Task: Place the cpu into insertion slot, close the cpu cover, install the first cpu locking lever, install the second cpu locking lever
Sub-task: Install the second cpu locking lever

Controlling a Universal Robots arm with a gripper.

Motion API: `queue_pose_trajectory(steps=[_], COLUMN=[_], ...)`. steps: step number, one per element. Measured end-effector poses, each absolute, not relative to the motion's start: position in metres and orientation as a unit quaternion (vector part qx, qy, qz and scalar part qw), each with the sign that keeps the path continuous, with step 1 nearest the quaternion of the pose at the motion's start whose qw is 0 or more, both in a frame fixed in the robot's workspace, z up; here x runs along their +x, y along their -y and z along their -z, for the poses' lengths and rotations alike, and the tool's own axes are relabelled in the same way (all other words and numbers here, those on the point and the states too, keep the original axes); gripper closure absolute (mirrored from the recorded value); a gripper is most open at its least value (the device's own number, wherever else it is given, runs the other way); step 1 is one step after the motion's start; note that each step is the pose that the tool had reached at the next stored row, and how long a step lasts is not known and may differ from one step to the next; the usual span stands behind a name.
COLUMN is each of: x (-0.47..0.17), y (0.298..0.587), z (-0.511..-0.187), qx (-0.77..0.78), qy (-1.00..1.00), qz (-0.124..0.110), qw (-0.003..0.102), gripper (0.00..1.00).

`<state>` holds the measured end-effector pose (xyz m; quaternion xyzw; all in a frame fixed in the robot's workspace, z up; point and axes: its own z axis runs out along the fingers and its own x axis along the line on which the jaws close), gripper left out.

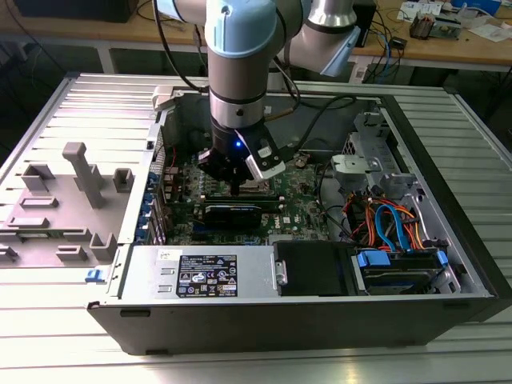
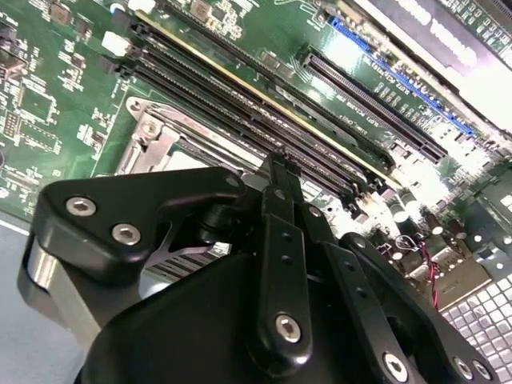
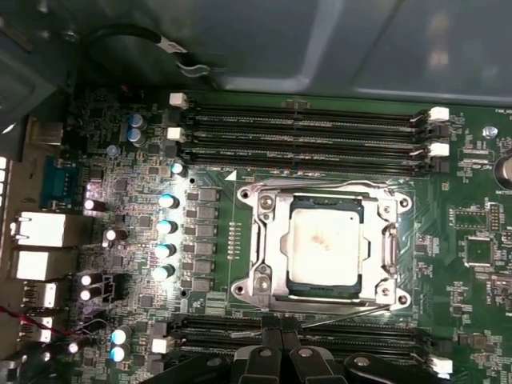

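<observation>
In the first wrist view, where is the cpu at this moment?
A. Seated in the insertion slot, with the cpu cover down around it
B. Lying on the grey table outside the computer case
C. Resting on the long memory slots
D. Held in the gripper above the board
A: in the first wrist view the cpu lies flat in the insertion slot, framed by the cpu cover.

The arm (image 1: 238, 56) is a thick silver-grey tube with pale blue joint caps and a small blue light near its wrist. Black cables trail behind it. The gripper (image 2: 276, 172) is matt black, its flat linked bars fastened with silver hex screws.
</observation>
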<state>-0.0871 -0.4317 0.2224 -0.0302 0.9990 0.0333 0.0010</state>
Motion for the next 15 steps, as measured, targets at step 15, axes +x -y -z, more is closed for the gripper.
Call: queue_pose_trajectory(steps=[15], x=[-0.0984], y=[0.4334], z=[-0.2198], qx=[-0.055], qy=[-0.998], qz=[-0.034], qw=[0.000], gripper=[0.89])
